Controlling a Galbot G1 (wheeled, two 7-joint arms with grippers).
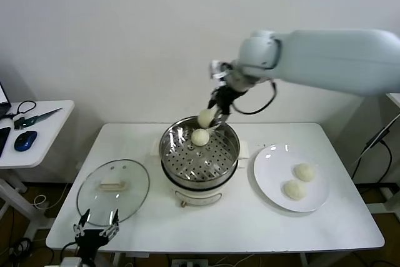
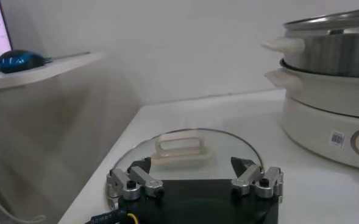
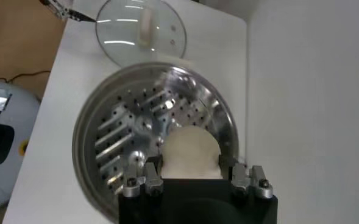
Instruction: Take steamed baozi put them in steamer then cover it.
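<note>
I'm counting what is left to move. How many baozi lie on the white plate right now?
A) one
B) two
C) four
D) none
B: the head view shows two baozi on the plate; a third sits in the steamer, and the right pincer holds a fourth above it.

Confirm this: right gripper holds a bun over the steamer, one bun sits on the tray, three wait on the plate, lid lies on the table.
Not quite. The head view shows two buns on the plate, not three. The rest holds: the right gripper grips a bun over the steamer, one bun sits on the tray, and the glass lid lies on the table.
</note>
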